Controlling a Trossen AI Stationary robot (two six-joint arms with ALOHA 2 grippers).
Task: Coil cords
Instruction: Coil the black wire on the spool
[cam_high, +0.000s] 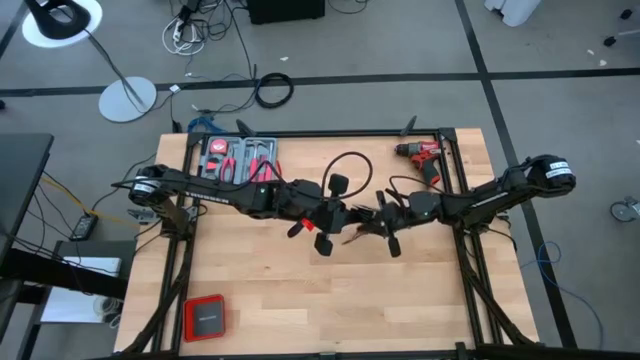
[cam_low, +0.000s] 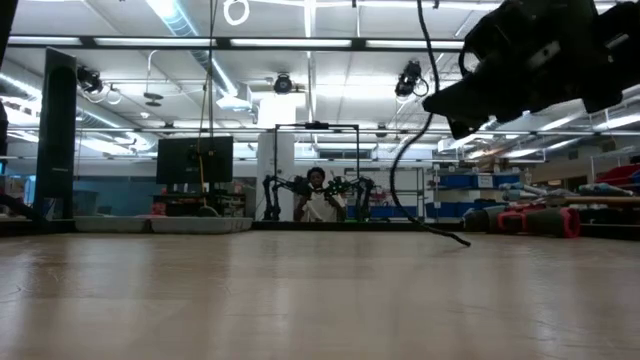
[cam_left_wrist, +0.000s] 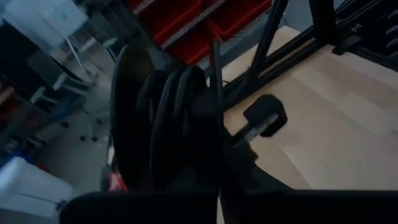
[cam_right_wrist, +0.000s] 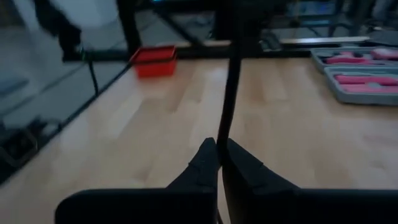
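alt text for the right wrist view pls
The right gripper, its two dark fingers shut, pinches a thin black flexible cord that runs away from the fingertips over a light wooden table. Beyond sit a small red box and a grey open tool case with pink-handled tools.

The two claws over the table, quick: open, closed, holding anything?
Left gripper: closed, holding the coiled part of the black cord.
Right gripper: closed, pinching the same cord between its fingertips.
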